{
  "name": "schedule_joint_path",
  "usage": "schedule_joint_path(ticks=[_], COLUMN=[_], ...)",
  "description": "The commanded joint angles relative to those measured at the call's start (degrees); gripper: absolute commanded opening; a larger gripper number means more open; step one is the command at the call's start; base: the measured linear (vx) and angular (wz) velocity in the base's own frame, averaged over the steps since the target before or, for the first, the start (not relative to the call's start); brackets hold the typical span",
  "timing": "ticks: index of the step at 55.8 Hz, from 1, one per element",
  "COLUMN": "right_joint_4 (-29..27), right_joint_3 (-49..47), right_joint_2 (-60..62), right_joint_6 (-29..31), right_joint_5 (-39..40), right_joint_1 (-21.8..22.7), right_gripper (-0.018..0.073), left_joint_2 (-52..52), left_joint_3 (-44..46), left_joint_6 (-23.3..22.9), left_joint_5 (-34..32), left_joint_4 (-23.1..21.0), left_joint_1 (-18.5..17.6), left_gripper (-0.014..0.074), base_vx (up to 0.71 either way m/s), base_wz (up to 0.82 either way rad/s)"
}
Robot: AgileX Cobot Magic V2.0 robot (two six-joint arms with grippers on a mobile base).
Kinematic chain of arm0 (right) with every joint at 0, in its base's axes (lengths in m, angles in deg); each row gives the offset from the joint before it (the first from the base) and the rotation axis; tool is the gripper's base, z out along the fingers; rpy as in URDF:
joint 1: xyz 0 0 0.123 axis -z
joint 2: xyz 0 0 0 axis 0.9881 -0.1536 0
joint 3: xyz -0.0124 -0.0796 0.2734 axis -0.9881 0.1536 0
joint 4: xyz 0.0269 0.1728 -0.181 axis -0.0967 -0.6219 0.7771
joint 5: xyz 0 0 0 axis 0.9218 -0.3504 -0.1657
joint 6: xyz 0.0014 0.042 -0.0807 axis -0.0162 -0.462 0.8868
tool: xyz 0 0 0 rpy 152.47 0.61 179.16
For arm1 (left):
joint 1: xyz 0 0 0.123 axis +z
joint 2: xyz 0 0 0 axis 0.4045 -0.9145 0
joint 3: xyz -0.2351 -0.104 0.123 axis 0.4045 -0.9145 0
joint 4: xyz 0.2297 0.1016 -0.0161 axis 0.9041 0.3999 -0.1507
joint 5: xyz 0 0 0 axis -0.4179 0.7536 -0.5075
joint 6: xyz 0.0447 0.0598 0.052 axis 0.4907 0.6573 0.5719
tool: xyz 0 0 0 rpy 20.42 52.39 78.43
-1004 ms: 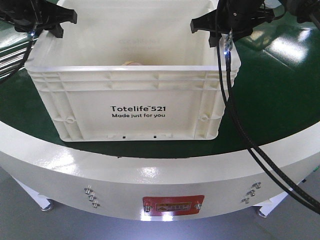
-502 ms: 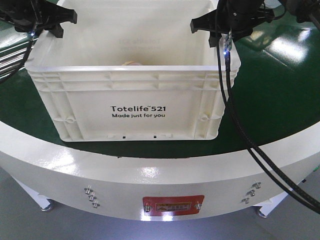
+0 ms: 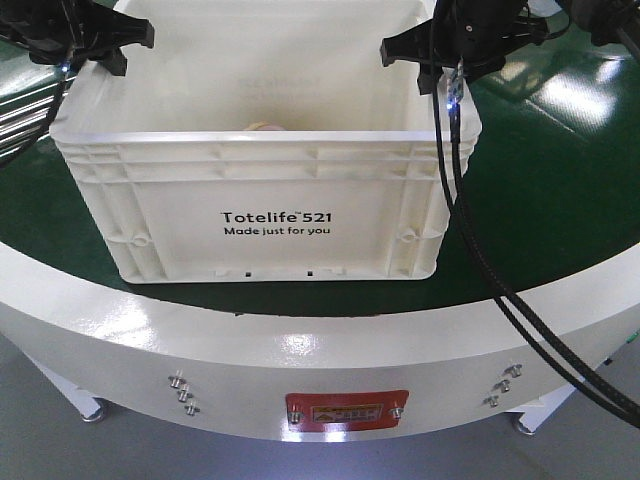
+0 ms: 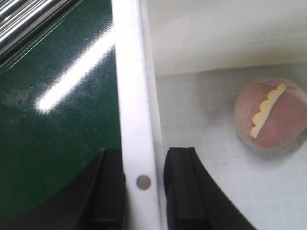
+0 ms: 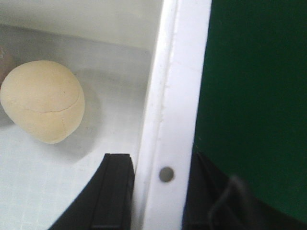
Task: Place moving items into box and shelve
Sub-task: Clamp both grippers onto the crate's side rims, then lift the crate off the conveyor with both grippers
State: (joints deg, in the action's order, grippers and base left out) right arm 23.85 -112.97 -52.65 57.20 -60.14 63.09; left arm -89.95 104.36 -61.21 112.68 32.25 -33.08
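The box [image 3: 270, 215], a large white crate printed "Totelife 521", stands on the green surface. Its left rim [image 4: 132, 96] runs between the black fingers [image 4: 108, 191] of my left gripper [image 4: 143, 158], which is shut on it. My right gripper [image 5: 160, 165] is likewise shut on the right rim [image 5: 177, 96]. Both moving items lie on the box floor. The pale pinkish one [image 4: 271, 115] has a yellow scalloped line, and the tan-yellow one [image 5: 43, 100] is beside it. In the front view my grippers [image 3: 100, 50] [image 3: 425, 55] sit at the box's upper side walls, and one item [image 3: 265, 126] peeks over the front rim.
The green conveyor surface [image 3: 540, 180] surrounds the box. A curved white table edge [image 3: 320, 340] with a red label runs in front. Black cables [image 3: 470, 230] hang from the right arm past the box's right corner. Metal rollers [image 4: 24, 14] lie to the left.
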Motion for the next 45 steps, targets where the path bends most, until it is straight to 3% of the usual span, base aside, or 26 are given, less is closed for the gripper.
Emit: schedule_joint_path(ticks=[1, 25, 45], right_joint_4=[7.8, 7.9, 7.9], right_joint_3=[-1.3, -1.3, -1.3], right_joint_2=[3.9, 7.9, 13.0], right_joint_6=[0.7, 0.7, 0.7], right_joint_5=[-0.5, 2.4, 5.0], right_joint_1=[0.7, 0.7, 0.5], right_gripper=[-0.0008, -0.0008, -0.0008], left_joint_2=[3.6, 6.0, 6.1], left_joint_3=[2.1, 6.8, 12.0], left_joint_6=[1.1, 1.1, 1.1], left_joint_5=[-3.5, -4.8, -1.4], left_joint_4=[2.0, 3.4, 3.4], left_joint_1=[0.0, 0.0, -0.1], left_gripper=[-0.0004, -0.0001, -0.0001], base_vx=[0.0, 0.0, 0.0], base_wz=[0.0, 0.0, 0.0])
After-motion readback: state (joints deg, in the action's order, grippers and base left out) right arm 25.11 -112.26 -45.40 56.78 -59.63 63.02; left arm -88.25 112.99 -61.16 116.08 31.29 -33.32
